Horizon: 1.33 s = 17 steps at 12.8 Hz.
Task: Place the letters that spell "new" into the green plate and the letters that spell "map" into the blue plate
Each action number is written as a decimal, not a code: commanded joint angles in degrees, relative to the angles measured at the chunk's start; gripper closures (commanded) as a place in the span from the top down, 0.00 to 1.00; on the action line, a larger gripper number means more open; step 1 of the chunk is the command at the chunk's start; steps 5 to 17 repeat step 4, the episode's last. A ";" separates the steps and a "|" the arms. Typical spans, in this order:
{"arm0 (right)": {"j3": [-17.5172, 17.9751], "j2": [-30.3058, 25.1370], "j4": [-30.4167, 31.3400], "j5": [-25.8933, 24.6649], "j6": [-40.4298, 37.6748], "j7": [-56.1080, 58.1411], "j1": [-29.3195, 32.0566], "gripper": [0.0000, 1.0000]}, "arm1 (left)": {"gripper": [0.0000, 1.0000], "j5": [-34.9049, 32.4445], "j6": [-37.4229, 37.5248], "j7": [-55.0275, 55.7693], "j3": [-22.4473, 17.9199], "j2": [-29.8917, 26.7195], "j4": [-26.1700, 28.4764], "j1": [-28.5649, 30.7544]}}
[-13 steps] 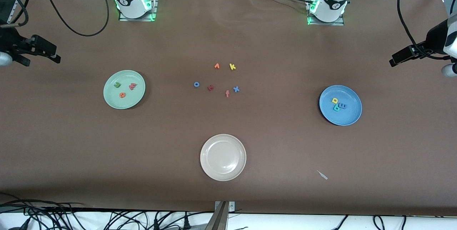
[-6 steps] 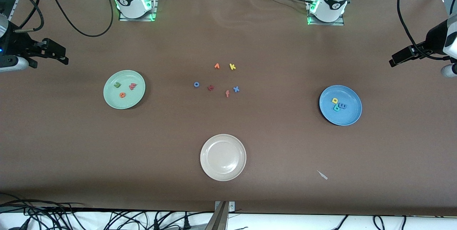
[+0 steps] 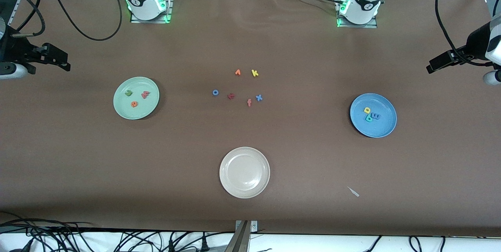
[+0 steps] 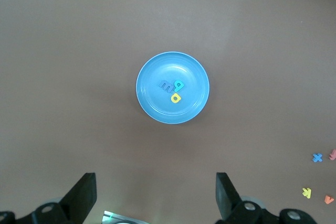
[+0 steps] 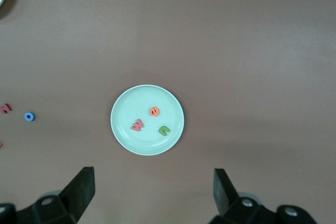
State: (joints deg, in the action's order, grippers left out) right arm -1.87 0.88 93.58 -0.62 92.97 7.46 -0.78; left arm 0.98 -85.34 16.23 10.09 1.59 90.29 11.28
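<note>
Left arm pose: I hold my left gripper (image 4: 155,198) high over the table at my left arm's end, fingers spread wide, nothing between them.
Right arm pose: my right gripper (image 5: 153,195) hangs high at the right arm's end, fingers (image 5: 81,187) wide apart, empty.
Green plate (image 3: 124,110): holds three letters, green "n" (image 3: 128,92), orange "e" (image 3: 134,104), salmon-red "w" (image 3: 145,94), each apart.
Blue plate (image 3: 385,126): three letters, yellow "a" (image 3: 367,110), blue "m" (image 3: 375,116), teal "p" (image 3: 368,118), bunched and touching.
Plates counted: three, with the beige-white plate (image 3: 244,154) bare, nearest the front camera.
Loose letters (image 3: 237,85): six mid-table, between the coloured plates.
Cut off: both grippers leave the front view's edges; only my fingertips show in the wrist views.
Hard to read: the dark red letter (image 3: 231,96).
</note>
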 commanded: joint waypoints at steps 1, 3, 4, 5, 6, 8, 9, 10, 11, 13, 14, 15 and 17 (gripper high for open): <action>0.46 -0.09 -1.21 -0.78 -1.39 -0.51 0.26 1.00 | 1.00 1.48 1.32 -1.29 0.02 0.78 -1.70 0.41; 0.20 0.09 -1.04 -0.26 -1.39 0.09 0.43 1.00 | 1.00 1.48 1.32 -1.29 0.02 0.78 -1.70 0.41; -0.32 0.09 -1.04 -0.17 -1.39 0.10 0.43 1.00 | 1.00 1.48 1.32 -1.29 0.02 0.78 -1.70 0.41; -0.32 0.09 -1.04 -0.17 -1.39 0.10 0.43 1.00 | 1.00 1.48 1.32 -1.29 0.02 0.78 -1.70 0.41; -0.32 0.09 -1.04 -0.17 -1.39 0.10 0.43 1.00 | 1.00 1.48 1.32 -1.29 0.02 0.78 -1.70 0.41; -0.32 0.09 -1.04 -0.17 -1.39 0.10 0.43 1.00 | 1.00 1.48 1.32 -1.29 0.02 0.78 -1.70 0.41; -0.32 0.09 -1.04 -0.17 -1.39 0.10 0.43 1.00 | 1.00 1.48 1.32 -1.29 0.02 0.78 -1.70 0.41; -0.32 0.09 -1.04 -0.17 -1.39 0.10 0.43 1.00 | 1.00 1.48 1.32 -1.29 0.02 0.78 -1.70 0.41; -0.32 0.09 -1.04 -0.17 -1.39 0.10 0.43 1.00 | 1.00 1.48 1.32 -1.29 0.02 0.78 -1.70 0.41; -0.32 0.09 -1.04 -0.17 -1.39 0.10 0.43 1.00 | 1.00 1.48 1.32 -1.29 0.02 0.78 -1.70 0.41; -0.32 0.09 -1.04 -0.17 -1.39 0.10 0.43 1.00 | 1.00 1.48 1.32 -1.29 0.02 0.78 -1.70 0.41; -0.32 0.09 -1.04 -0.17 -1.39 0.10 0.43 1.00 | 1.00 1.48 1.32 -1.29 0.02 0.78 -1.70 0.41; -0.32 0.09 -1.04 -0.17 -1.39 0.10 0.43 1.00 | 1.00 1.48 1.32 -1.29 0.02 0.78 -1.70 0.41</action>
